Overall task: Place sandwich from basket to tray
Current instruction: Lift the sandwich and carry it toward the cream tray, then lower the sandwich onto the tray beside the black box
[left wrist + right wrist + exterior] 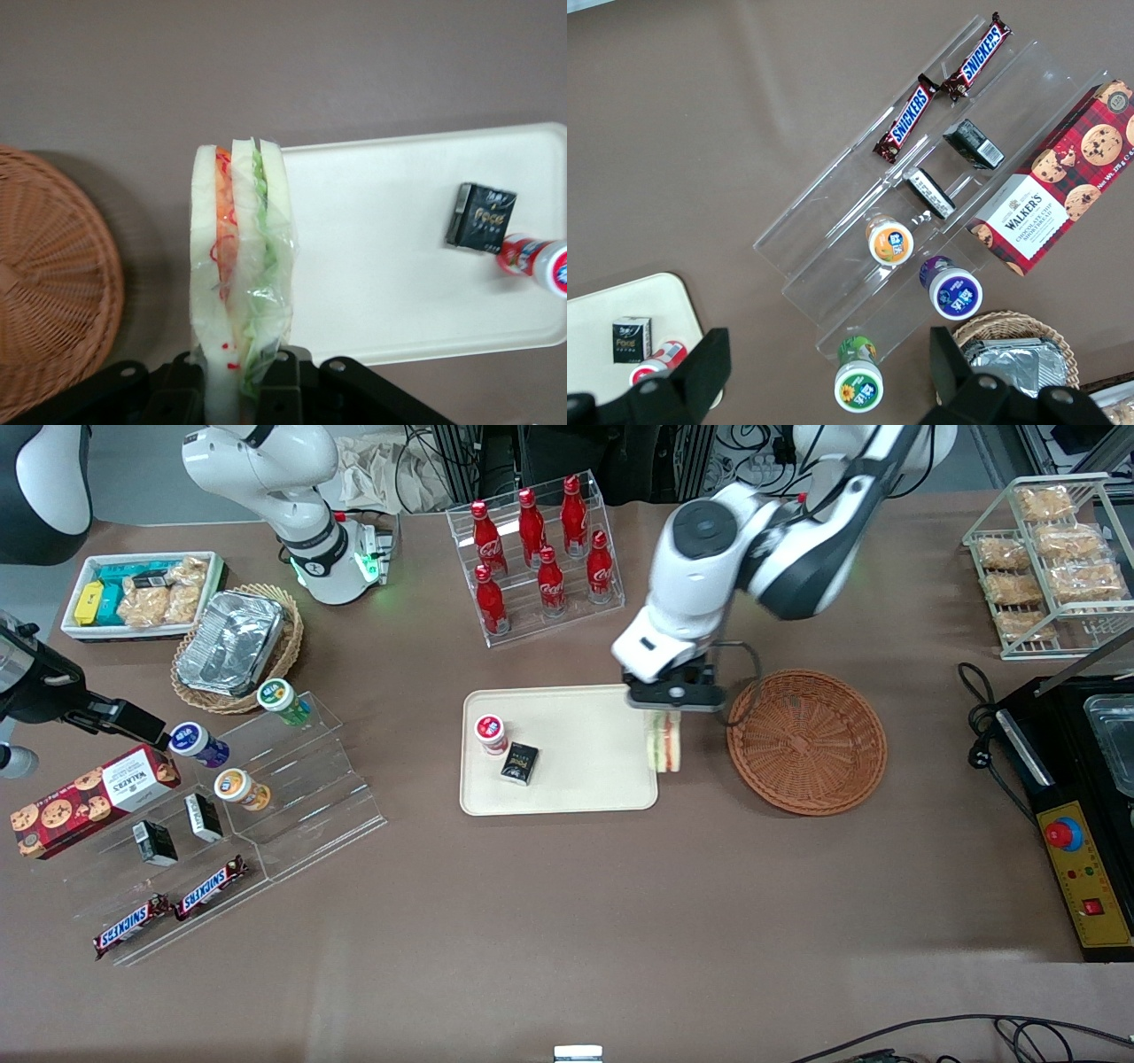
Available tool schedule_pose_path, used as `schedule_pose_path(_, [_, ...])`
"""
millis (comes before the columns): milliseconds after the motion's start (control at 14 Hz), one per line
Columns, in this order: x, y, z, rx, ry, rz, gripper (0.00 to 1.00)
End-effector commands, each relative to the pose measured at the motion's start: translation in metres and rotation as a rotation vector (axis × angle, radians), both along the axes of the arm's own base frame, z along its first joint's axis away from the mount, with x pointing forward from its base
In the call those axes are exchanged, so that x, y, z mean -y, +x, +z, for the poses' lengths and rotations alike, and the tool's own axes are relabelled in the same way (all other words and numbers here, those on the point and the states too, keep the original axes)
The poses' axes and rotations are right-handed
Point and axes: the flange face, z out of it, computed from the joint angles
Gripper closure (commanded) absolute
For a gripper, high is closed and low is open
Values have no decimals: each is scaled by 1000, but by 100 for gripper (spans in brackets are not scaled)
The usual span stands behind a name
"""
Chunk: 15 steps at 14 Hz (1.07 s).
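My left gripper (666, 710) is shut on the sandwich (664, 741), a wedge of white bread with orange and green filling in clear wrap. It hangs at the edge of the cream tray (576, 788) that faces the reddish-brown basket (806, 741), between the two. In the left wrist view the sandwich (239, 257) stands between my black fingers (288, 385), partly over the tray's rim (372, 354), with the basket (49, 292) beside it. The basket holds nothing.
On the tray lie a red-capped bottle (491, 734) and a small black box (520, 763). A rack of red cola bottles (540, 558) stands farther from the camera. An acrylic stand with snacks (230, 806) and a tan basket with a foil container (235, 646) lie toward the parked arm's end.
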Motion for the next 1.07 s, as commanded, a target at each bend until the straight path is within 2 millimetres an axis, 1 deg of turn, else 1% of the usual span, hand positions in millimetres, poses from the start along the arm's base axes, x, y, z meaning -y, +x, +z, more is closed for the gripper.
schedule_pose_path(0, [18,-3,-42,4,-2,-39,100])
schedule_pose_path(286, [20,-18,-112,-7,-74,-56,100])
schedule_pose_path(357, [24,-22,-128,-22,-74,-46,100])
schedule_pose_path(429, [24,-22,-139,-22,-66,-32,100])
schedule_pose_path(500, [25,-24,-147,-20,-65,-9,100])
schedule_pose_path(643, [28,-29,-158,-13,-70,34,100])
schedule_pose_path(714, [28,-28,-164,-10,-70,49,100])
schedule_pose_path(929, [28,-27,-166,-4,-71,52,100])
schedule_pose_path(1000, [27,-26,-168,-5,-70,54,57])
